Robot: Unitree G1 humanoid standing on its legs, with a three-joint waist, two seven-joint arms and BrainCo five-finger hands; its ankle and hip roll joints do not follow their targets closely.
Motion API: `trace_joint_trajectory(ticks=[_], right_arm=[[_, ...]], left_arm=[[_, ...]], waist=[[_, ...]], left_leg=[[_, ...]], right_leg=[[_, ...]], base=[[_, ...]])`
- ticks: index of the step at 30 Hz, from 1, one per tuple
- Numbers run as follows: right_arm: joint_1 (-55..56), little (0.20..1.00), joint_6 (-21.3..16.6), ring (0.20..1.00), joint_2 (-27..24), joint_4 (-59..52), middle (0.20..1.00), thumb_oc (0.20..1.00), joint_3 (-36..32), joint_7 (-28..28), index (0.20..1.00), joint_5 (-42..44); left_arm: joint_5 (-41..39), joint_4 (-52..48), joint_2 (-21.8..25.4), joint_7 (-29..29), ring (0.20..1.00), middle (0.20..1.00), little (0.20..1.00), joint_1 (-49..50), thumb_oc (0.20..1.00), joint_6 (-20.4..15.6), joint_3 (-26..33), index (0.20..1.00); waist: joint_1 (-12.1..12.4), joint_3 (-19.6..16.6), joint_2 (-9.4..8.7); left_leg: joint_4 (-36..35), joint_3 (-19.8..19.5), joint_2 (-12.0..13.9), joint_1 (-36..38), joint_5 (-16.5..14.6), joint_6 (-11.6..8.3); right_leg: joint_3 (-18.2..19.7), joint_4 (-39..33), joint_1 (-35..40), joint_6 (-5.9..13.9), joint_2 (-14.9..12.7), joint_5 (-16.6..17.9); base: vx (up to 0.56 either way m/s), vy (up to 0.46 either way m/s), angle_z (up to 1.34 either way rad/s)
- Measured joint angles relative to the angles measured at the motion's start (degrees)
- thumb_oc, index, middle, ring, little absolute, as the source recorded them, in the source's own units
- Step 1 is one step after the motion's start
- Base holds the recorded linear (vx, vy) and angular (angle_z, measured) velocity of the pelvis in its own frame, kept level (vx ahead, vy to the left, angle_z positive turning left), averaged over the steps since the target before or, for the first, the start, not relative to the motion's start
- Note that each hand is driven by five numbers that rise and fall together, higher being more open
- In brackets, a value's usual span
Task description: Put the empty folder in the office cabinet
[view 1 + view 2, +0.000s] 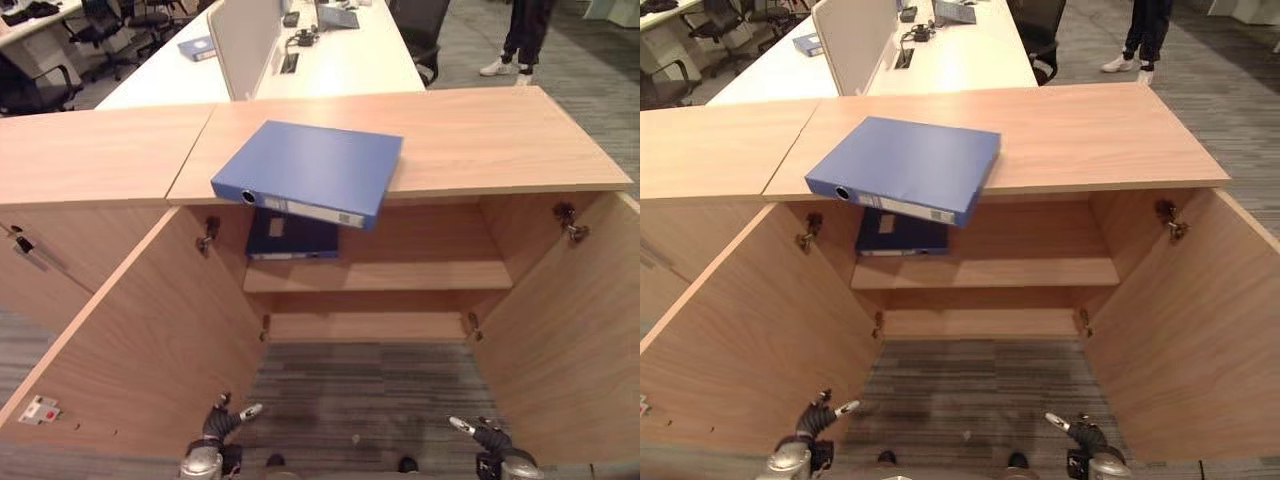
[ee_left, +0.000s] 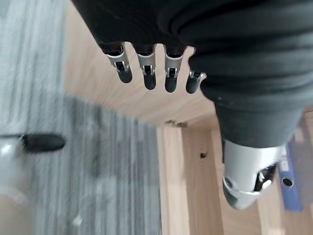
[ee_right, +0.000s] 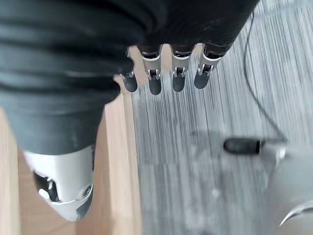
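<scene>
A blue folder (image 1: pixel 310 170) lies flat on top of the wooden cabinet (image 1: pixel 480 140), its spine corner jutting over the front edge above the open compartment. A darker blue folder (image 1: pixel 292 238) lies on the cabinet's inner shelf (image 1: pixel 400 275), at the left. Both cabinet doors (image 1: pixel 130 330) stand wide open. My left hand (image 1: pixel 222 422) hangs low at the bottom left, fingers relaxed and holding nothing. My right hand (image 1: pixel 478 432) hangs low at the bottom right, likewise open and holding nothing. Both hands are far below the folder.
Behind the cabinet stands a white desk (image 1: pixel 340 60) with a divider panel, another blue folder (image 1: pixel 197 47) and cables. Office chairs (image 1: pixel 100 30) stand at the back left. A person's legs (image 1: pixel 520 40) show at the back right. Grey carpet (image 1: pixel 360 390) lies between the open doors.
</scene>
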Motion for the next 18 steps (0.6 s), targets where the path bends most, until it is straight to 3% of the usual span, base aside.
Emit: trace_joint_trajectory(ticks=[1,3,4,5,6,7,8,9,10,11,15,18], right_arm=[[-0.01,1.000,-0.07,1.000,-0.09,-1.87,1.000,1.000,-0.60,0.64,1.000,-0.02],[-0.27,1.000,-0.12,1.000,0.04,-3.56,1.000,1.000,0.12,0.79,1.000,-0.03],[-0.60,1.000,-0.14,1.000,0.11,-3.53,1.000,1.000,0.83,0.82,1.000,-0.04],[-2.00,1.000,-0.33,1.000,0.16,-3.42,1.000,1.000,2.32,0.85,1.000,-0.15],[-2.18,1.000,-0.77,1.000,0.13,-3.35,1.000,1.000,2.28,0.86,1.000,-0.20],[-2.20,1.000,-0.94,1.000,0.15,-3.01,1.000,1.000,2.24,0.76,1.000,-0.23],[-2.21,1.000,-0.93,1.000,0.16,-2.93,1.000,1.000,2.22,0.75,1.000,-0.23],[-1.93,1.000,-0.74,1.000,0.27,-1.16,1.000,1.000,2.08,0.79,1.000,-0.46],[-0.99,1.000,-0.60,1.000,0.79,-0.56,1.000,1.000,2.05,0.80,1.000,-1.05],[-0.49,1.000,-0.56,1.000,1.30,-0.01,1.000,1.000,2.04,0.82,1.000,-1.86],[0.97,1.000,-0.76,1.000,3.42,-0.39,1.000,1.000,1.66,0.85,1.000,-1.80],[0.89,1.000,-0.77,1.000,4.52,-0.61,1.000,1.000,1.52,0.87,1.000,-1.79]], left_arm=[[-0.01,-0.36,-0.01,0.12,1.000,1.000,1.000,-0.88,1.000,-0.01,-0.26,1.000],[0.02,-0.36,0.14,-0.07,1.000,1.000,1.000,-1.60,1.000,0.19,-0.30,1.000],[0.02,-0.48,0.29,-0.07,1.000,1.000,1.000,-1.63,1.000,0.18,-0.29,1.000],[0.13,0.08,0.57,-0.34,1.000,1.000,1.000,-1.59,1.000,0.46,-0.62,1.000],[0.17,0.71,0.47,-0.47,1.000,1.000,1.000,-1.63,1.000,0.58,-1.83,1.000],[0.26,1.13,0.30,-0.72,1.000,1.000,1.000,-1.75,1.000,0.45,-2.33,1.000],[0.26,1.23,0.28,-0.74,1.000,1.000,1.000,-1.80,1.000,0.42,-2.37,1.000],[0.28,1.62,-0.06,-1.01,1.000,1.000,1.000,-2.40,1.000,0.47,-2.42,1.000],[0.30,1.14,0.25,-1.04,1.000,1.000,1.000,-2.26,1.000,0.43,-2.38,1.000],[0.29,1.19,0.50,-1.02,1.000,1.000,1.000,-2.34,1.000,0.47,-2.36,1.000],[0.30,-0.17,2.06,-1.33,1.000,1.000,1.000,-1.45,1.000,0.76,-3.28,1.000],[0.33,-0.47,3.46,-1.39,1.000,1.000,1.000,0.26,1.000,0.94,-3.23,1.000]], waist=[[-0.71,0.99,-0.99],[-1.14,1.92,-2.12],[-0.84,2.48,-2.85],[-0.46,3.30,-4.90],[-0.43,2.96,-5.35],[-0.36,2.75,-5.52],[-0.37,2.76,-5.53],[-0.73,2.83,-5.11],[-0.80,2.36,-4.11],[-0.88,1.94,-3.08],[0.46,1.86,-5.31],[0.39,1.11,-5.01]], left_leg=[[1.53,0.96,0.05,-3.48,3.46,-0.33],[-0.07,5.70,-0.06,-4.46,10.14,-0.09],[0.85,7.60,-0.08,-4.72,10.75,0.05],[8.09,6.46,-3.41,-5.46,4.68,0.09],[10.31,3.89,-7.10,-5.84,-0.97,1.43],[9.73,3.17,-10.48,-4.93,-4.13,2.83],[9.57,2.94,-10.80,-4.82,-4.41,2.79],[4.47,0.95,-16.39,-1.97,-6.48,4.63],[1.57,2.85,-16.10,0.50,-6.68,7.22],[-1.04,2.95,-14.92,1.90,-8.24,11.11],[-1.93,3.15,-15.36,2.19,-8.72,12.01],[-3.19,3.24,-15.51,3.78,-8.51,11.81]], right_leg=[[-2.72,2.99,-3.04,-1.90,-1.23,-0.37],[-4.29,2.08,-3.19,-3.12,-1.08,-0.17],[-4.21,1.84,-3.17,-3.36,-1.22,-0.03],[-4.22,1.65,-3.41,-4.93,-2.75,0.58],[-3.89,1.18,-3.50,-4.72,-3.97,0.38],[-3.73,0.29,-3.11,-4.69,-4.53,0.37],[-3.68,0.20,-3.13,-4.69,-4.58,0.37],[-4.17,-0.26,-3.12,-4.28,-4.34,0.74],[-4.70,-0.66,-2.66,-4.02,-2.75,3.06],[-5.09,-0.63,-2.52,-4.01,-1.28,3.30],[-5.36,-0.39,-1.23,-3.20,-1.98,3.74],[-5.32,-0.68,-0.30,-3.14,-2.05,3.57]], base=[[-0.10,-0.340,0.49],[-0.07,-0.330,0.38],[-0.02,-0.275,-0.18],[-0.02,-0.339,-0.41],[0.00,-0.130,-0.43],[0.02,-0.104,-0.16],[0.02,-0.042,-0.02],[0.04,-0.055,0.16],[0.04,-0.011,0.32],[0.05,-0.004,0.16],[0.06,0.036,0.13],[0.06,0.047,0.02]])
